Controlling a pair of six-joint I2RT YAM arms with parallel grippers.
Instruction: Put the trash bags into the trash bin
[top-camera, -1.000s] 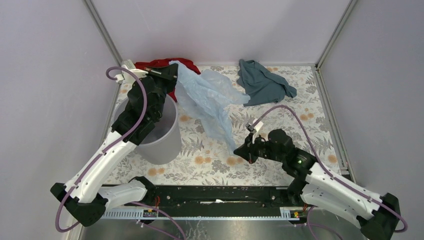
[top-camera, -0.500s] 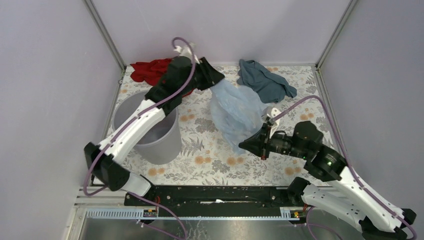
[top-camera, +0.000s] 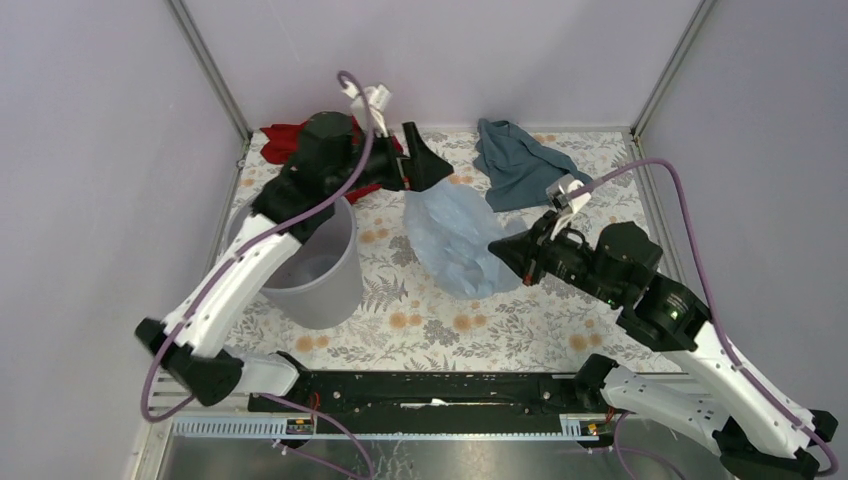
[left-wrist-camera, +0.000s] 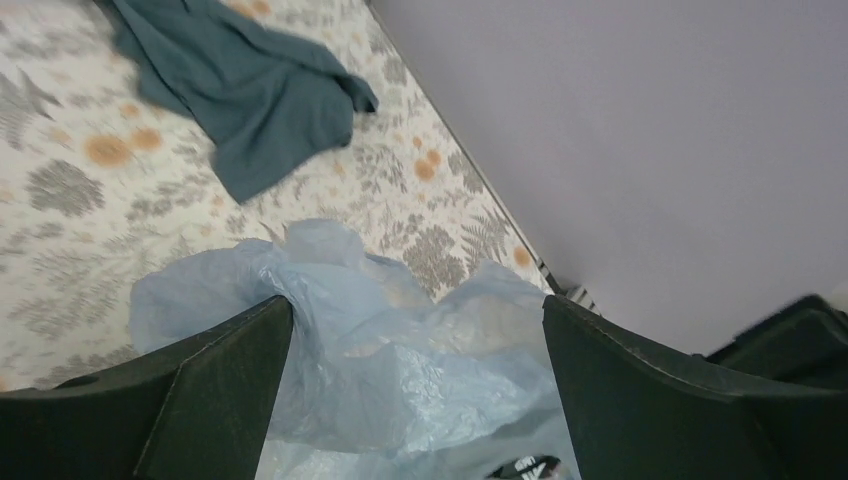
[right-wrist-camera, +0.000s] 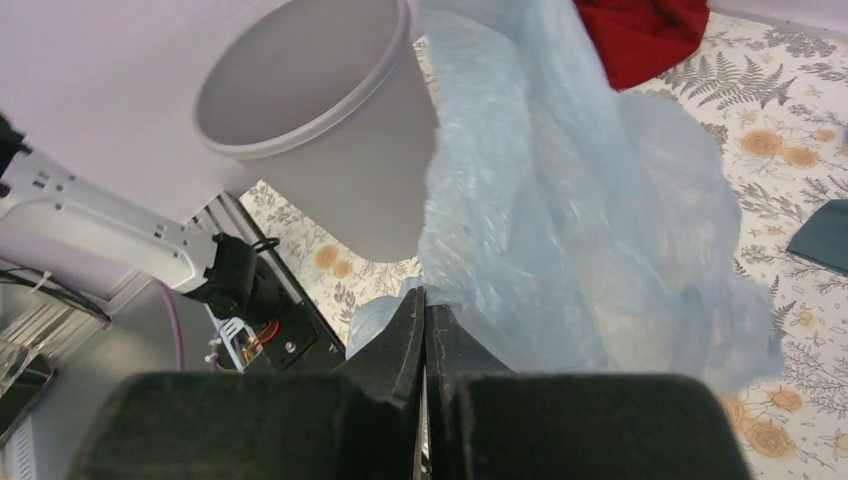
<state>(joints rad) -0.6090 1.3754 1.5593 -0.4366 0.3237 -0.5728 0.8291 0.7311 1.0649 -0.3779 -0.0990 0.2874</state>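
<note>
The trash bag (top-camera: 452, 235), a pale blue translucent film, hangs crumpled over the middle of the table. My right gripper (top-camera: 497, 248) is shut on its right edge; in the right wrist view the closed gripper (right-wrist-camera: 425, 295) pinches the film (right-wrist-camera: 560, 200). My left gripper (top-camera: 432, 168) hovers just above the bag's top with its jaws wide open. In the left wrist view the bag (left-wrist-camera: 400, 350) lies between and below its fingers (left-wrist-camera: 200, 400), loosely draped against the left one. The grey trash bin (top-camera: 325, 290) stands upright at the left, the bag outside it.
A red cloth (top-camera: 285, 140) lies at the back left behind the bin. A teal cloth (top-camera: 520, 165) lies at the back right. Grey walls close in the table on three sides. The left arm reaches across over the bin's rim (top-camera: 240, 215).
My left gripper swung from above the bin toward the middle and opened, letting go of the bag. My right gripper rose, still holding the film, which sagged into a lump.
</note>
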